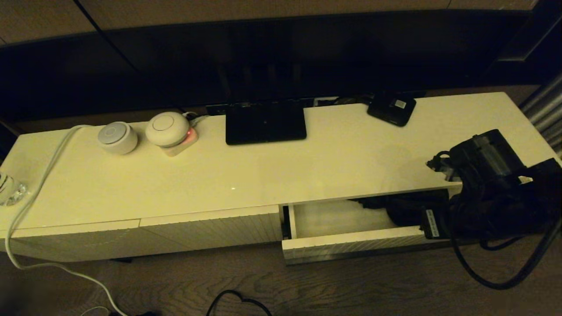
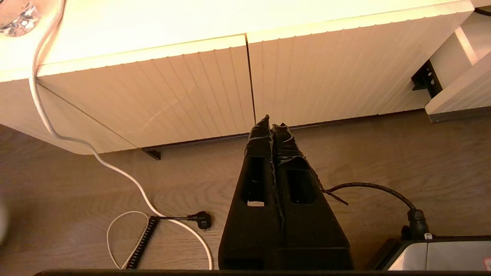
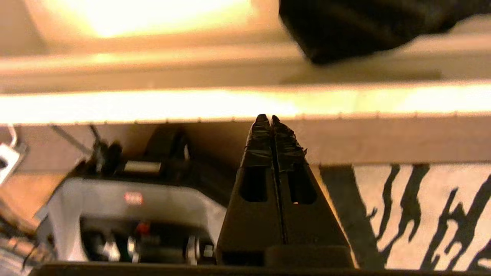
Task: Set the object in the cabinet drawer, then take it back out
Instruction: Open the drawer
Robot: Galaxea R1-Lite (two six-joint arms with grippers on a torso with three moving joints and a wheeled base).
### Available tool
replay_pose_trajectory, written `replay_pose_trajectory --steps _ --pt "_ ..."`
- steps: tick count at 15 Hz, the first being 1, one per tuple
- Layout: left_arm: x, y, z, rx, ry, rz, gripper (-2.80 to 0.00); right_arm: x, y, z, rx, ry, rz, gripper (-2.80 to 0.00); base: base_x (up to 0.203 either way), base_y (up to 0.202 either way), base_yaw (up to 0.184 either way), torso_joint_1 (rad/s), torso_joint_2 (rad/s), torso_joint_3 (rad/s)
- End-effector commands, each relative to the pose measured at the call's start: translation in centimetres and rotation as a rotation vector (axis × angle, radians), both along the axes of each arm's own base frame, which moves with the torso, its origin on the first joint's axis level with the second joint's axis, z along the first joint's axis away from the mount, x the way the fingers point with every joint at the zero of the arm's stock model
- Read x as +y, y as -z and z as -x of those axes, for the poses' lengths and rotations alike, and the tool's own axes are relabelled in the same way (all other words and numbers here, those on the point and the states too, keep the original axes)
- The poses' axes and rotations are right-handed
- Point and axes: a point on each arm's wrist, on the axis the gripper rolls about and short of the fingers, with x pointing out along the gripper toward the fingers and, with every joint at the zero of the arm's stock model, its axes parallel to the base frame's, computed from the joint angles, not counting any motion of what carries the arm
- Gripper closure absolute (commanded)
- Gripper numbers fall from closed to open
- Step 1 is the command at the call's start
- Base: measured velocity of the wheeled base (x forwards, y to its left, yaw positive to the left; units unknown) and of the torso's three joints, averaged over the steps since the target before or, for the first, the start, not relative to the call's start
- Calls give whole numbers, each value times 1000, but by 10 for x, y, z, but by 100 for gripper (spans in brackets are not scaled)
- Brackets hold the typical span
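Note:
The cabinet drawer (image 1: 351, 242) stands partly pulled out at the right of the low cream cabinet; its corner also shows in the left wrist view (image 2: 462, 90). The black umbrella (image 1: 397, 210) lies inside it, toward its right end, partly under the cabinet top. My right arm (image 1: 483, 169) hangs over the drawer's right end. My right gripper (image 3: 271, 117) is shut with nothing in it, its tips against the drawer's ribbed front (image 3: 383, 142) just under its top edge, the umbrella (image 3: 364, 27) beyond. My left gripper (image 2: 271, 119) is shut and empty, well above the floor.
On the cabinet top stand a black screen foot (image 1: 265, 122), a small black box with a white label (image 1: 391, 109), two round white devices (image 1: 117, 137) (image 1: 167, 128) and a glass piece (image 1: 9, 189). A white cable (image 2: 96, 157) trails to the floor. Closed ribbed fronts (image 2: 199, 88) face my left gripper.

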Motion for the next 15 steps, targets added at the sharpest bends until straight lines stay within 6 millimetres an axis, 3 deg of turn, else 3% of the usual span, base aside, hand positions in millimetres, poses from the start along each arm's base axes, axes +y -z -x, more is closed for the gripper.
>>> replay_pose_trajectory --steps 1,7,15 --pt "0 1 0 3 0 0 0 4 12 -10 10 10 20 0 0 0 0 0 0 0" --pt "0 1 0 3 0 0 0 5 15 -24 -56 31 48 0 0 0 0 0 0 0" --pt "0 1 0 3 0 0 0 5 29 -26 -29 22 71 0 0 0 0 0 0 0"
